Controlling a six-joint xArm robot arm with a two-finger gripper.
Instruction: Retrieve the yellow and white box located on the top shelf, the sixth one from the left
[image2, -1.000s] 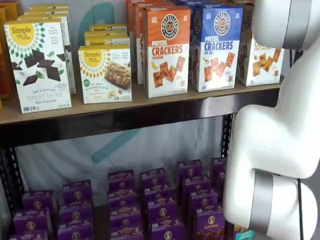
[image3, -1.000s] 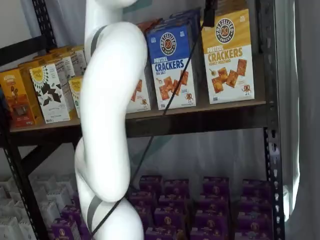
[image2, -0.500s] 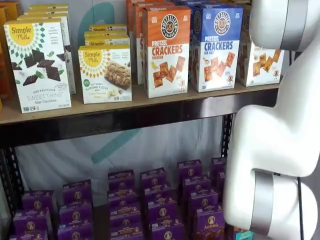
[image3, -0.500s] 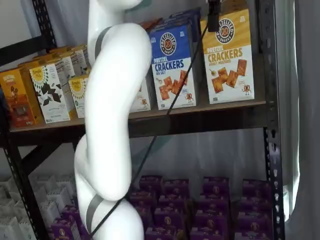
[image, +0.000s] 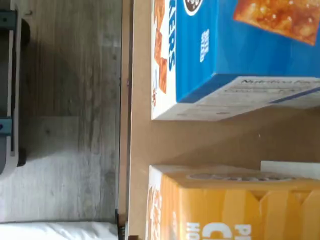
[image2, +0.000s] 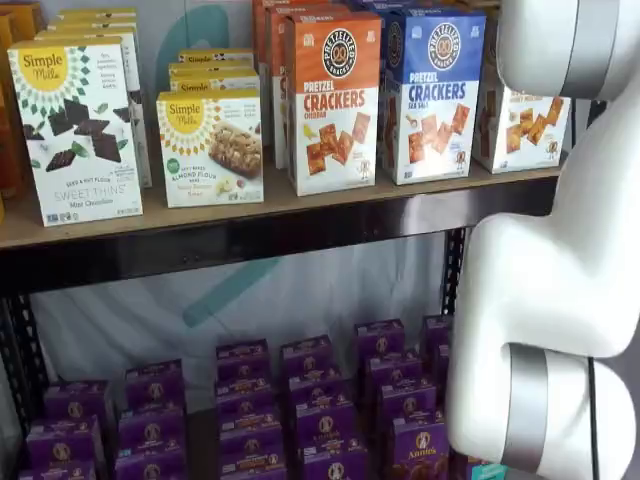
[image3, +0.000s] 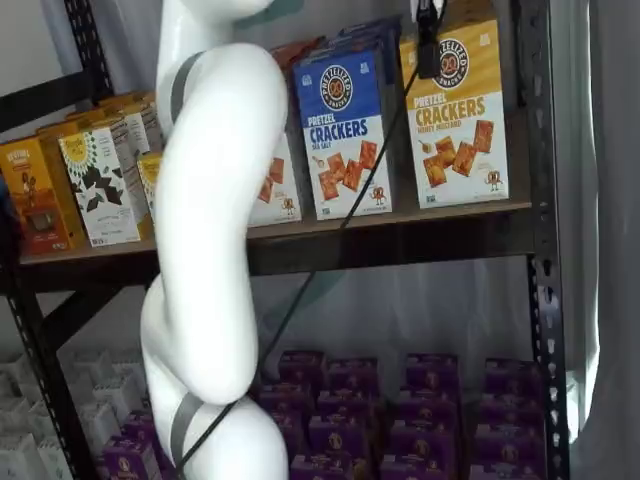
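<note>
The yellow and white box (image3: 455, 110), a Pretzel Crackers carton, stands upright at the right end of the top shelf (image3: 400, 235). In a shelf view only its white lower part (image2: 520, 125) shows past the arm. The wrist view shows its yellow upper part (image: 225, 205) on the tan board (image: 145, 145). My gripper (image3: 428, 45) shows only as a black finger with a cable, hanging from the view's upper edge in front of the box's top. It is open and holds nothing.
A blue-topped carton (image3: 342, 130) stands just left of the yellow one, then an orange-topped carton (image2: 335, 100). Simple Mills boxes (image2: 75, 125) fill the left. Small purple boxes (image2: 300, 400) sit on the lower level. The white arm (image3: 210, 230) blocks part of both shelf views.
The black finger has come down a little and to the right, over the top of the yellow box. The arm's white links have shifted slightly. No box has moved.
</note>
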